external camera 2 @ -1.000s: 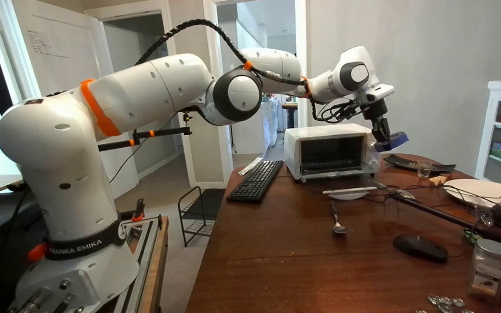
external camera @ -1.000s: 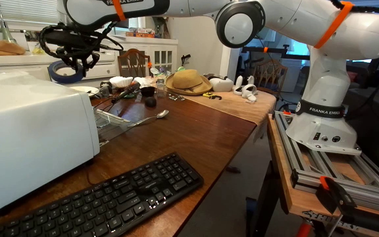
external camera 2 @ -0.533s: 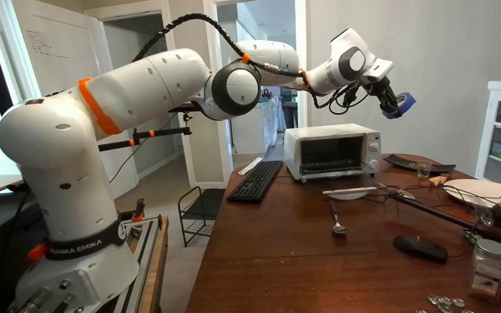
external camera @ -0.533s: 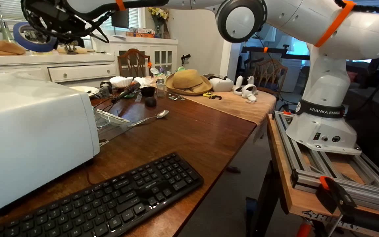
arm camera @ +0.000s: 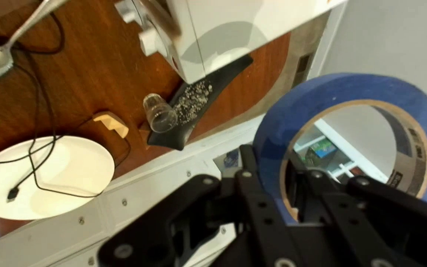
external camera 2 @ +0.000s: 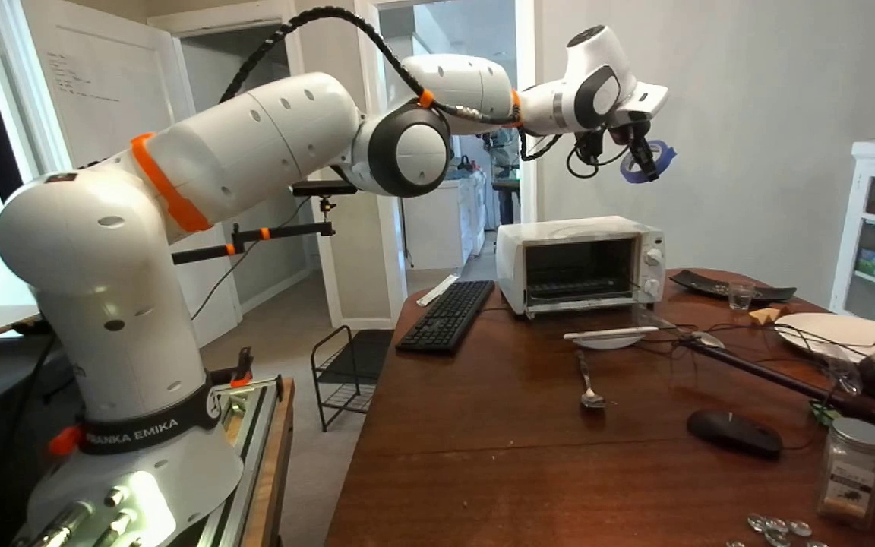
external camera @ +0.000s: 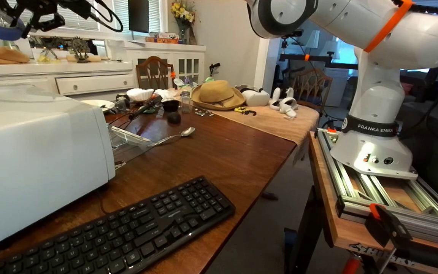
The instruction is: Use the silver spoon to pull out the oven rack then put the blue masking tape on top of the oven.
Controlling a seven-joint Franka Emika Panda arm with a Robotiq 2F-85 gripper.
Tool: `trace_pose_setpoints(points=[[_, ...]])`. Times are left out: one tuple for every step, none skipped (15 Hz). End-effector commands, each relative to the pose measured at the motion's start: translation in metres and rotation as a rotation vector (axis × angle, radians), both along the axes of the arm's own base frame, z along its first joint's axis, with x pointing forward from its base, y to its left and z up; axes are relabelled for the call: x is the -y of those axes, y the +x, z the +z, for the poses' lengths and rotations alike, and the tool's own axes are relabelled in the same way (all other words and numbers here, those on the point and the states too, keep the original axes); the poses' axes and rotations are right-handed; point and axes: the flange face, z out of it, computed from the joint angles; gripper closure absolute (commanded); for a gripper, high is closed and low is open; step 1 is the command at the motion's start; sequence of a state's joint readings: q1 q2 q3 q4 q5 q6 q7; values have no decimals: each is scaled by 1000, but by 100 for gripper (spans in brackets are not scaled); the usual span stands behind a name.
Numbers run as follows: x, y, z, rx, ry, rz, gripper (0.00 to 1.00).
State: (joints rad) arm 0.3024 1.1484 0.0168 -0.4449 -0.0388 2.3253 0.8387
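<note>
Aloft, the gripper (arm camera: 272, 167) pinches one side of the blue masking tape (arm camera: 291, 115).
The toaster oven (external camera: 48, 160) sits lower than the gripper, how squarely beneath I cannot tell. Tipped well off flat, the tape could land on edge and roll away; its one-sided pinch could let it swivel.

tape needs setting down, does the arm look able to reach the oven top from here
Probably yes: the gripper, shut on the blue masking tape, hangs higher than the oven in both exterior views, with no obstacle visible between them. It may only need to shift and lower.
</note>
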Motion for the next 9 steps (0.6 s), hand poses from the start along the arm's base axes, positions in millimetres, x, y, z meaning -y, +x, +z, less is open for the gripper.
trace_pose_setpoints(points=[[-11, -16, -2, -180, -96, 4, 94], [-14, -21, -6, -232, -123, 4, 94], [-15, -26, -10, -284, -146, 11, 94], [-18, -30, -15, -327, -164, 19, 94], [-21, -34, -18, -359, -179, 31, 94], [-24, -38, -21, -385, -193, 47, 94], [-28, -41, -24, -407, -203, 66, 94], [-33, -44, -28, -424, -212, 95, 94], [-37, -47, -34, -450, -225, 121, 94]])
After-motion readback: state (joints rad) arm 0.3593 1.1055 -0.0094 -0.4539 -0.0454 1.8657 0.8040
